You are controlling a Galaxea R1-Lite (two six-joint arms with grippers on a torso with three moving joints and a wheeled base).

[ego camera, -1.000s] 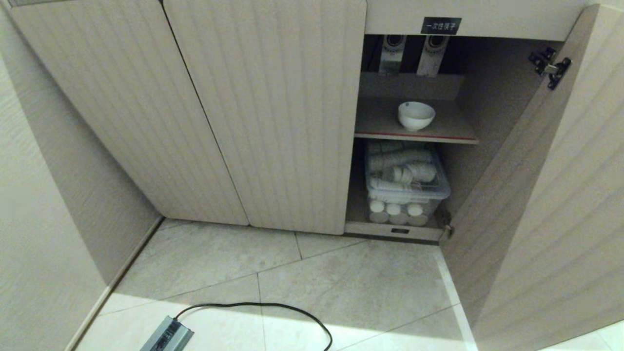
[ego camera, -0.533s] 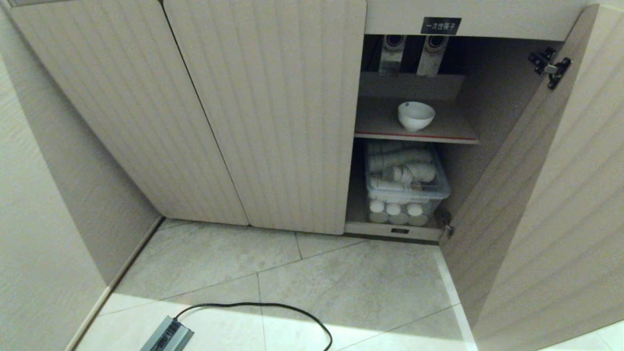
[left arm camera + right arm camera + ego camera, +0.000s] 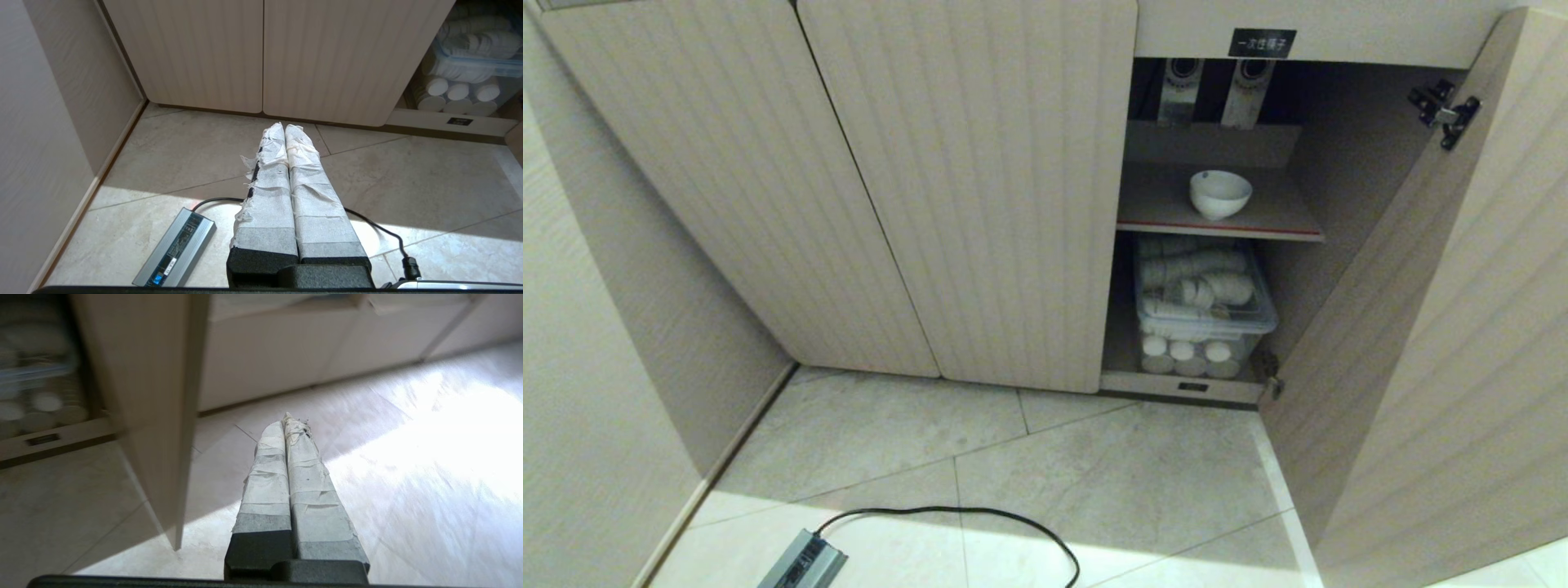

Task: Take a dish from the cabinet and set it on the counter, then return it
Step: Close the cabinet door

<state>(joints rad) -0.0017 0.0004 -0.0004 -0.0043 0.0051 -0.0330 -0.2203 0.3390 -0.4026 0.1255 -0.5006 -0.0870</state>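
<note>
Left hand and right hand (taped fingers) both closed.

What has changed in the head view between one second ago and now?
Nothing visibly changed. The bowl sits on the shelf of the cabinet as before, the door stays open, and the box of cups stays below. Neither gripper has come into the head view.
</note>
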